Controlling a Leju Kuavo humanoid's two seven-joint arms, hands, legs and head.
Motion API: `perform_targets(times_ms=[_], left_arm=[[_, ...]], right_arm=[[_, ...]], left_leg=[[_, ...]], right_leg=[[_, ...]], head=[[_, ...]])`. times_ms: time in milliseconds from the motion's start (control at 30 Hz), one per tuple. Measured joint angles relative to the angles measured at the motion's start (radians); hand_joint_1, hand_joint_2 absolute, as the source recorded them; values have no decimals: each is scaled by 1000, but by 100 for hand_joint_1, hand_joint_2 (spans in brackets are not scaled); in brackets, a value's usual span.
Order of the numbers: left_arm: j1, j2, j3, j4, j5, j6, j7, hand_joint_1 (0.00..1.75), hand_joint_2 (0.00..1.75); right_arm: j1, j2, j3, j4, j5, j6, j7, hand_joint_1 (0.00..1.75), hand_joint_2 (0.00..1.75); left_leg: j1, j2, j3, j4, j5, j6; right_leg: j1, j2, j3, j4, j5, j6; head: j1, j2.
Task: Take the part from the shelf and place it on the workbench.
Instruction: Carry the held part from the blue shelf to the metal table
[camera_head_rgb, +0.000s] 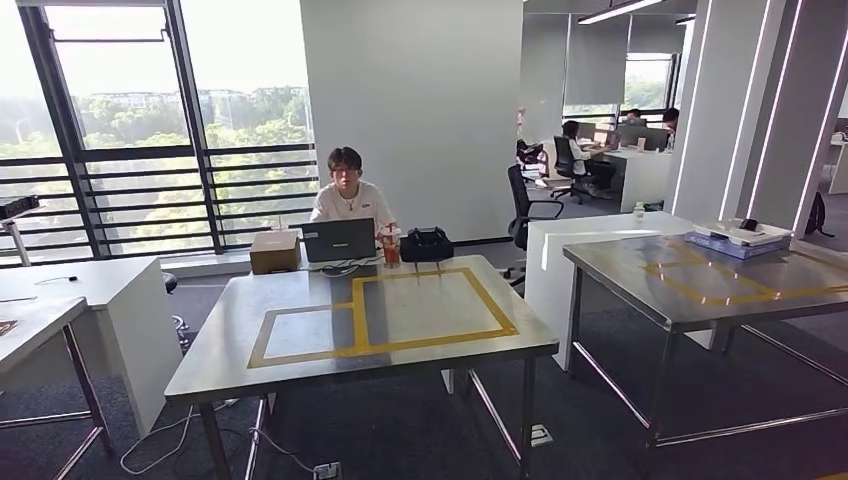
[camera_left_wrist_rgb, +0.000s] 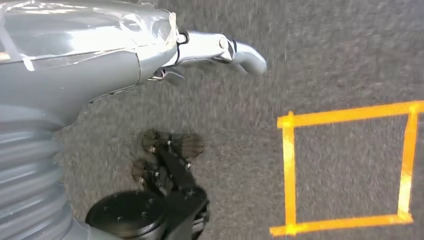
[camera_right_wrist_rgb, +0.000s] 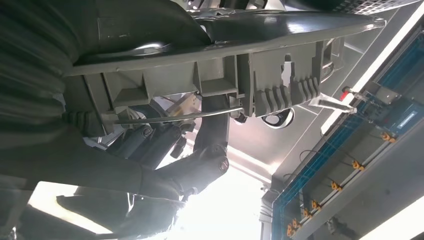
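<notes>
In the right wrist view my right hand (camera_right_wrist_rgb: 170, 150) grips the part (camera_right_wrist_rgb: 225, 75), a long grey moulded plastic piece with ribs and slots. Its dark fingers close under the part's ribbed side. The part lies across the hand, with the ceiling behind it. The steel workbench (camera_head_rgb: 300, 370) stands straight ahead in the head view, marked with yellow tape rectangles (camera_head_rgb: 430, 300). In the left wrist view my left hand (camera_left_wrist_rgb: 75, 65) hangs over grey carpet, its thumb (camera_left_wrist_rgb: 225, 47) stretched out and nothing in it.
A person (camera_head_rgb: 347, 195) sits behind the workbench at a laptop (camera_head_rgb: 339, 240). A cardboard box (camera_head_rgb: 274, 251), a drink cup (camera_head_rgb: 390, 247) and a black bag (camera_head_rgb: 426, 243) stand along the far edge. A second steel table (camera_head_rgb: 640, 290) stands at right, white desks at left. Cables lie on the floor (camera_head_rgb: 170, 440).
</notes>
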Motion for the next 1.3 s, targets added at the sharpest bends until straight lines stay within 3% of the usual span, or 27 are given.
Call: perform_targets(times_ms=[67, 133, 167, 233, 300, 333, 367, 400, 433, 467, 500, 567, 633, 700, 767, 833, 867, 900, 933, 1000, 1033, 1067, 1200, 1233, 1300], left_arm=[[1, -1, 0, -3, 0, 3, -1, 0, 175], [3, -4, 1, -3, 2, 6, 0, 0, 175], [2, -6, 0, -3, 3, 6, 0, 0, 175], [1, -7, -2, -3, 4, 6, 1, 0, 175], [3, -8, -4, -3, 5, 4, 1, 0, 175], [5, -8, -4, -4, 5, 4, 1, 0, 175], [7, -8, -5, -4, 5, 4, 1, 0, 175], [9, -7, -6, -4, 4, 4, 1, 0, 175], [10, -7, -7, -4, 4, 4, 1, 0, 175], [10, -6, -7, -4, 3, 4, 0, 0, 175], [9, -6, -7, -4, 2, 4, -1, 0, 175], [7, -6, -8, -6, -3, 1, -4, 0, 175], [7, -5, -8, -6, -9, -3, -7, 0, 175], [4, -5, -7, -7, -18, -6, -10, 0, 175], [2, -5, -6, -6, -26, -8, -14, 0, 175], [2, -5, -5, -6, -33, -10, -17, 0, 175], [2, -5, -4, -6, -36, -11, -19, 0, 175], [2, -5, -3, -6, -38, -12, -20, 0, 175], [2, -5, -2, -6, -40, -12, -21, 0, 175], [2, -5, 3, -6, -42, -13, -23, 0, 175], [3, -5, 6, -5, -43, -13, -23, 0, 175], [3, -5, 8, -5, -43, -13, -23, 0, 175], [-1, -6, 10, -5, -44, -13, -25, 0, 175], [-3, -7, 10, -5, -44, -13, -25, 0, 175], [-6, -7, 10, -4, -44, -13, -25, 0, 175]], right_arm=[[0, 1, 0, 0, -1, 2, 0, 175, 175], [-4, 2, 0, 0, -1, 3, 2, 175, 175], [-7, 1, 0, 0, -1, 3, 2, 175, 175], [-9, 1, 0, 0, -1, 3, 3, 175, 175], [-7, 1, 1, 0, -2, 3, 4, 175, 175], [-7, 1, 1, 0, -3, 3, 5, 175, 175], [-6, 1, 1, 0, -4, 3, 5, 175, 175], [-6, 1, 1, 0, -4, 3, 6, 175, 175], [-5, 1, 1, 1, -5, 3, 7, 175, 175], [-4, 1, 1, 1, -5, 4, 7, 175, 175], [-3, 1, 1, 1, -6, 4, 8, 175, 175], [-3, 2, 0, -1, -8, 6, 8, 175, 175], [-2, 2, -1, -2, -9, 7, 8, 175, 175], [-1, 3, -3, -2, -10, 8, 8, 175, 175], [0, 3, -4, -2, -10, 9, 8, 175, 175], [2, 4, -5, -2, -10, 10, 8, 175, 175], [3, 5, -5, -1, -9, 11, 8, 175, 175], [4, 5, -5, -1, -9, 12, 8, 175, 175], [4, 6, -5, 0, -9, 13, 8, 175, 175], [5, 7, -6, 1, -9, 14, 8, 175, 175], [6, 8, -6, 2, -9, 14, 9, 175, 175], [6, 9, -6, 4, -9, 14, 9, 175, 175], [5, 10, -10, 4, -9, 16, 9, 175, 175], [4, 10, -12, 4, -9, 16, 9, 175, 175], [3, 10, -13, 4, -9, 16, 9, 175, 175]], left_leg=[[-3, -4, 23, -26, -1, 3], [4, -9, 58, -51, 1, 5], [9, -12, 72, -58, -1, 4], [12, -18, 83, -61, -13, -2], [16, -23, 101, -61, -31, -12], [20, -25, 115, -60, -42, -19], [25, -27, 132, -60, -54, -27], [28, -28, 147, -59, -68, -36], [31, -28, 162, -56, -83, -44], [31, -28, 169, -55, -96, -52], [30, -26, 173, -55, -106, -59], [31, -23, 176, -50, -109, -69], [35, -22, 149, 12, -87, -77], [39, -21, 68, 139, -81, -86], [41, -21, -14, 242, -125, -93], [42, -21, -68, 278, -187, -95], [42, -21, -88, 273, -203, -94], [42, -21, -94, 242, -190, -91], [41, -21, -92, 190, -149, -86], [35, -23, -81, 63, -14, -67], [31, -25, -77, 20, 39, -58], [26, -28, -76, -3, 74, -52], [24, -34, -44, -22, 78, -40], [26, -34, -32, -29, 73, -35], [25, -35, -18, -33, 59, -26]], right_leg=[[-4, -4, 10, 6, 8, 15], [-5, -2, 2, 42, -6, 21], [-6, 0, -22, 84, -24, 21], [-10, 5, -103, 204, -64, 24], [-18, 5, -167, 265, -77, 37], [-22, 5, -173, 244, -64, 48], [-26, 5, -161, 189, -37, 61], [-32, 2, -141, 117, 9, 78], [-35, -2, -124, 57, 52, 86], [-34, -4, -111, 16, 83, 80], [-33, -6, -105, -4, 101, 66], [-29, 1, -96, -5, 92, 30], [-32, 5, -80, -9, 83, 16], [-32, 6, -58, -16, 68, 7], [-32, 7, -40, -21, 52, 3], [-30, 11, -17, -21, 34, 2], [-29, 13, -1, -22, 22, 2], [-27, 15, 17, -22, 9, 2], [-25, 15, 35, -22, -3, 2], [-19, 18, 62, -23, -28, 4], [-16, 20, 69, -24, -39, 8], [-13, 22, 74, -24, -50, 12], [-10, 21, 86, -7, -87, 29], [-10, 18, 65, 38, -105, 28], [-11, 16, -31, 185, -149, 23]], head=[[-3, 0], [-2, 0], [-1, 0], [2, 0], [3, 0], [4, 0], [4, 0], [5, 0], [6, -1], [7, -1], [7, -1], [5, 0], [3, 0], [0, 1], [-1, 1], [-2, 1], [-3, 1], [-4, 1], [-4, 1], [-4, 0], [-4, 0], [-3, 0], [-1, 0], [0, 1], [3, 0]])
